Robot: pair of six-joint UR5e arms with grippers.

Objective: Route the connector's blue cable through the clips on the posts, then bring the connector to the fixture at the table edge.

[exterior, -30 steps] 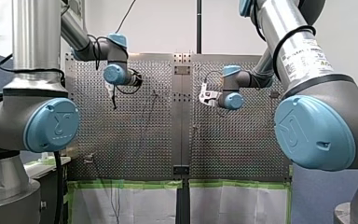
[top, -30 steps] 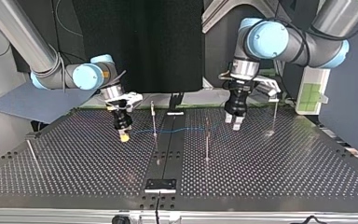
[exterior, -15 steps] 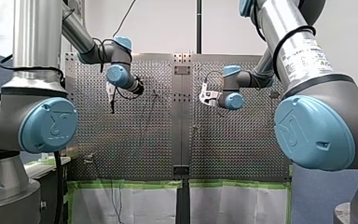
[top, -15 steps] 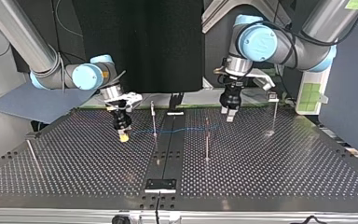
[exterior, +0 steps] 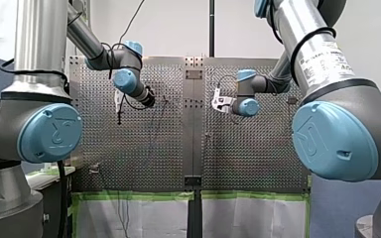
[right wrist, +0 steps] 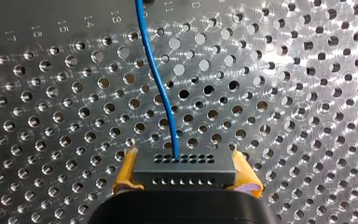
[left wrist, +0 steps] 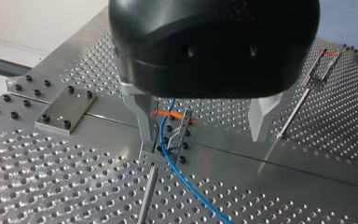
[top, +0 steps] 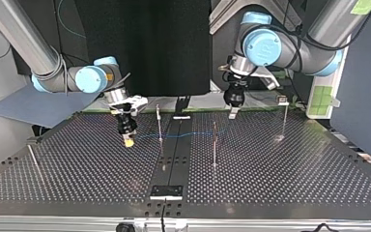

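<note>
Right wrist view settled where the connector was: the grey block sat clamped between the yellow pads of the right end effector, with the blue cable leaving its face and snaking ahead over the perforated desk.

Seen from across the desk in the top view, that end effector hung left of centre, low over the surface. The cable ran rightward past the thin post beside it, toward a second post right of centre. The left end effector hovered just right of centre in the upper half of the frame, near the far edge.

Its own wrist view showed the metal fingers spread apart with nothing between them. The cable climbed to a clip with orange marks just beside one finger. Whether it was seated in that clip could not be told.

By my reckoning the routing was under way but not shown to be finished. A third post at the right carried no cable that I could see. The dark plate at the lower centre edge, which looked to be the fixture, lay well apart from the connector, so the delivery was not yet done.
</note>
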